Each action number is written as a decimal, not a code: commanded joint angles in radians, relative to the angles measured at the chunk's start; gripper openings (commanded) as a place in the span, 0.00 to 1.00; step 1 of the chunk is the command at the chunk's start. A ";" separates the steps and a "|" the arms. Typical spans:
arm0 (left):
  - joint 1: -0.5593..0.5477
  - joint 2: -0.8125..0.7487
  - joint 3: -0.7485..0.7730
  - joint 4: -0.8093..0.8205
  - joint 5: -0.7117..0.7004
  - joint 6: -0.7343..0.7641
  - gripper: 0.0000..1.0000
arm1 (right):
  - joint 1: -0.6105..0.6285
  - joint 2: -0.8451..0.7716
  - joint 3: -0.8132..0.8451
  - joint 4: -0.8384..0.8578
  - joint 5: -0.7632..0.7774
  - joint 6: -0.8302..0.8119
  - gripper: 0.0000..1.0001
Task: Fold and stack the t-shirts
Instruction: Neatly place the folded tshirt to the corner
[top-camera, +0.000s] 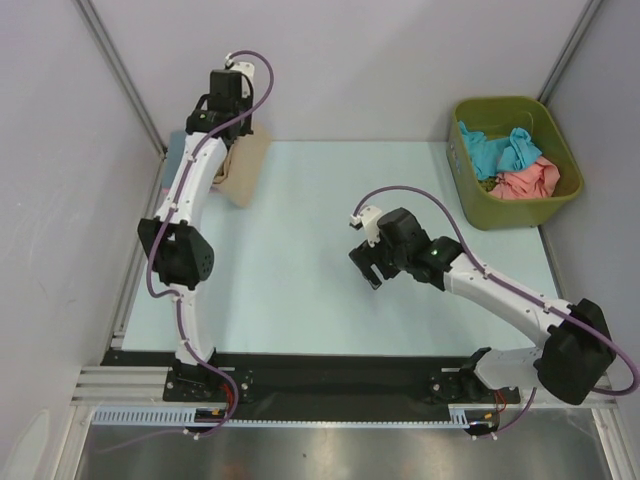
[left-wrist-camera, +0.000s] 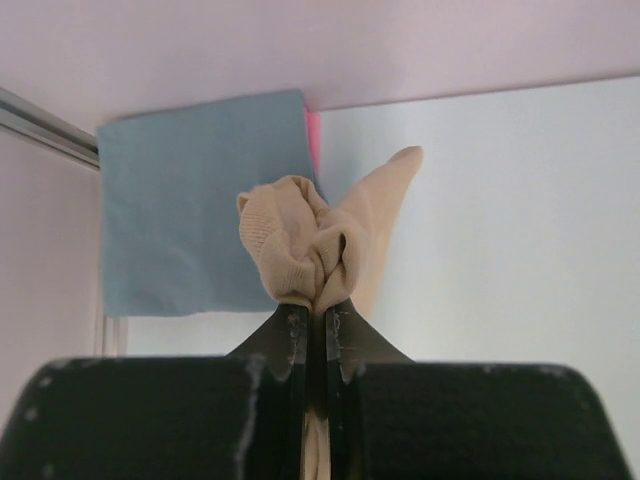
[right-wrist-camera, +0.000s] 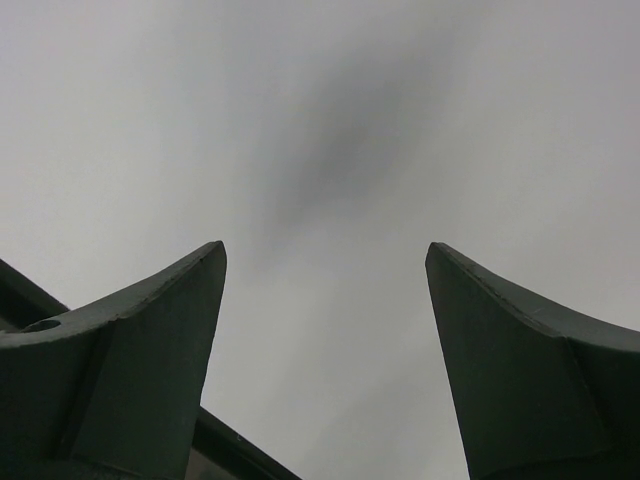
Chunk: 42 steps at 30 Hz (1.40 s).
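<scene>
My counter (top-camera: 300, 250) is a pale, mint-tinted sheet, closed in by plain grey-lilac walls (top-camera: 350, 60) at the back and on both sides, with slanting metal posts (top-camera: 120, 75) in the far corners. A black strip (top-camera: 340, 375) runs along the near edge, where my bases are bolted. At the far right corner stands an olive-green bin (top-camera: 500, 212), and in it lie a teal t-shirt (top-camera: 495, 150) and a salmon t-shirt (top-camera: 528, 182), both crumpled.

My left pincer (left-wrist-camera: 318, 305) is clamped tight on the tan t-shirt (left-wrist-camera: 300, 240): a bunched knot of cloth swells out just beyond my fingertips, and one flap stands up to the right of it. Seen from above, that shirt sits at the far left of the counter, close to the back wall and just right of my left arm; it forms a narrow strip whose long axis runs from the back wall toward me, leaning a little left at the near end. Behind it in my left wrist view a slate-blue t-shirt (left-wrist-camera: 190, 210) lies folded flat as a rectangle in the corner, with a sliver of a pink t-shirt (left-wrist-camera: 312, 140) showing at its right edge. Whether the tan cloth touches the blue one I cannot tell.

My right pincer (right-wrist-camera: 323, 250) is spread wide, holding nothing, over the middle of the counter, well apart from every shirt
</scene>
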<state>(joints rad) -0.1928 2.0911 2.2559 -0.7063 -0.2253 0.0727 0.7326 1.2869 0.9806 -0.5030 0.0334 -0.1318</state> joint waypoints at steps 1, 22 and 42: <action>0.007 -0.046 0.090 0.042 -0.044 0.058 0.00 | -0.016 0.022 0.056 0.017 -0.024 -0.005 0.86; 0.108 -0.022 0.122 0.110 0.032 0.067 0.00 | -0.018 0.129 0.128 -0.002 -0.056 0.004 0.86; 0.124 -0.017 0.126 0.140 0.122 0.016 0.00 | -0.013 0.149 0.133 0.011 -0.053 0.041 0.87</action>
<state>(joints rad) -0.0788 2.0930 2.3318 -0.6590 -0.1360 0.1020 0.7177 1.4528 1.0904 -0.5041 -0.0174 -0.1040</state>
